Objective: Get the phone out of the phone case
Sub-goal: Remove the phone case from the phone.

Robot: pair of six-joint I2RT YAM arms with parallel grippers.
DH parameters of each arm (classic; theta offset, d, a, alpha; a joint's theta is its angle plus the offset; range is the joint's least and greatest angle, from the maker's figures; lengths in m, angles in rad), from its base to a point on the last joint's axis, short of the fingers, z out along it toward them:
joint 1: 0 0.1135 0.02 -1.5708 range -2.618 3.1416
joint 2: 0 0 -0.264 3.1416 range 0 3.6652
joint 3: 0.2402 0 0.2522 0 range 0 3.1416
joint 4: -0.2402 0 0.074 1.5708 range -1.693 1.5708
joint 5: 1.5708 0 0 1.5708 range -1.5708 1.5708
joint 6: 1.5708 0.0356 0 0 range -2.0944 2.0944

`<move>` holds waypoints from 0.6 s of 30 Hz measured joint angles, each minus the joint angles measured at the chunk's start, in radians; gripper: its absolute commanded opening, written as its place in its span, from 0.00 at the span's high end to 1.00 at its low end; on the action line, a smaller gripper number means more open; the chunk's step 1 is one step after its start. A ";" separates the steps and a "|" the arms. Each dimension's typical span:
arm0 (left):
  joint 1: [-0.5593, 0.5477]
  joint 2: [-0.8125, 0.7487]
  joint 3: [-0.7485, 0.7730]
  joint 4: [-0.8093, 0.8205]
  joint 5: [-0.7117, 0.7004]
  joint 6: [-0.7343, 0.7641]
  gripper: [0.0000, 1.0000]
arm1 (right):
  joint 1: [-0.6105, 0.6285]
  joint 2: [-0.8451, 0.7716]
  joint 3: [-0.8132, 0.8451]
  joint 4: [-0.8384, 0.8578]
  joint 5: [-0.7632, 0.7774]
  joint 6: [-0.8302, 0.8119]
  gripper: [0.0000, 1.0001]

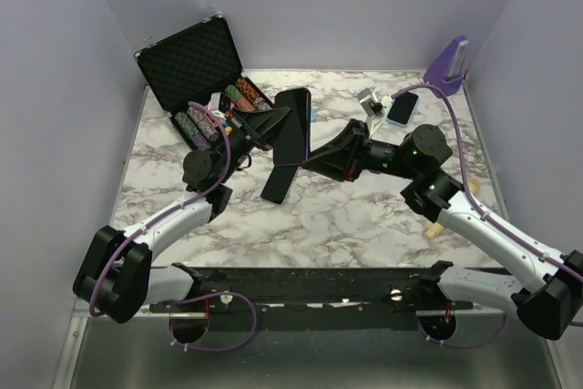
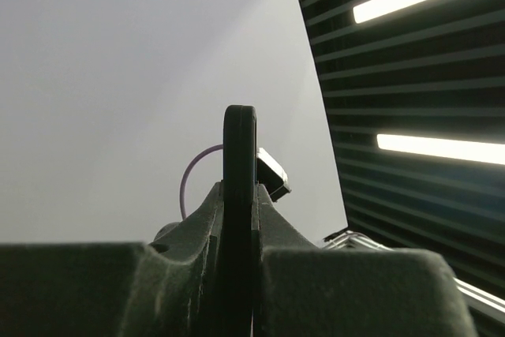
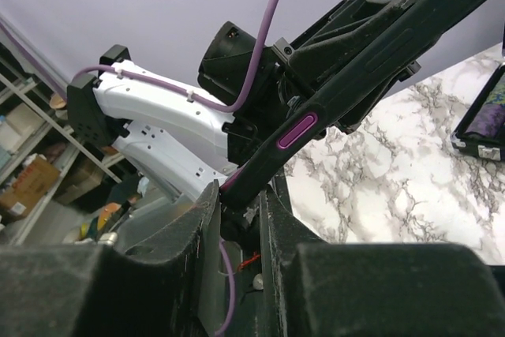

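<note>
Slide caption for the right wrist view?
Right gripper pinching the lower end of the cased phone, left gripper clamping it farther up, above the marble table.

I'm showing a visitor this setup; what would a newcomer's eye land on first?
The black cased phone with a magenta side button, raised mid-table: the left gripper clamps one end, and the other end sits between the fingers of the right gripper. Next, the open black foam-lined box of poker chips at the back left of the marble table.

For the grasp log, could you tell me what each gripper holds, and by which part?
Both hold the cased phone: the left gripper clamps its flat faces, the right gripper pinches its end near the purple button.
</note>
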 measured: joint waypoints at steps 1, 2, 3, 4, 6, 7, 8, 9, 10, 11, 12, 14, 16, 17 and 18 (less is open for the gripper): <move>0.000 0.000 0.000 0.002 0.000 -0.001 1.00 | 0.000 -0.001 -0.003 0.006 -0.003 -0.010 0.79; 0.000 0.001 0.000 0.005 0.003 -0.005 1.00 | 0.000 -0.002 -0.008 0.013 -0.006 -0.019 0.83; 0.000 0.002 0.000 0.010 0.007 -0.010 1.00 | 0.000 -0.003 -0.011 0.019 -0.008 -0.031 0.83; -0.001 0.005 0.000 0.013 0.011 -0.014 1.00 | 0.000 -0.004 -0.012 0.023 -0.013 -0.041 0.82; -0.002 0.007 0.000 0.017 0.016 -0.022 1.00 | 0.000 -0.002 -0.012 0.028 -0.026 -0.061 0.68; -0.002 0.007 0.000 0.018 0.018 -0.024 1.00 | 0.000 0.000 -0.012 0.033 -0.032 -0.071 0.64; -0.002 0.007 0.000 0.018 0.020 -0.027 1.00 | 0.000 0.003 -0.012 0.039 -0.040 -0.081 0.62; -0.002 0.007 0.000 0.018 0.021 -0.031 1.00 | 0.000 0.006 -0.012 0.047 -0.046 -0.092 0.62; -0.002 0.007 0.000 0.018 0.021 -0.035 1.00 | 0.000 0.009 -0.012 0.054 -0.052 -0.101 0.62; -0.003 0.007 0.000 0.017 0.023 -0.039 1.00 | 0.000 0.014 -0.012 0.062 -0.060 -0.106 0.65; -0.004 0.007 0.000 0.016 0.024 -0.042 1.00 | 0.000 0.019 -0.012 0.073 -0.070 -0.109 0.68; -0.005 0.007 0.000 0.016 0.024 -0.047 1.00 | 0.000 0.026 -0.012 0.091 -0.085 -0.109 0.74; -0.005 0.007 0.000 0.018 0.024 -0.052 1.00 | 0.000 0.029 -0.012 0.101 -0.092 -0.106 0.83; -0.006 0.007 0.000 0.020 0.024 -0.056 1.00 | 0.001 0.029 -0.012 0.100 -0.092 -0.100 0.95; -0.006 0.007 0.000 0.022 0.024 -0.058 1.00 | 0.000 0.029 -0.012 0.099 -0.091 -0.097 0.99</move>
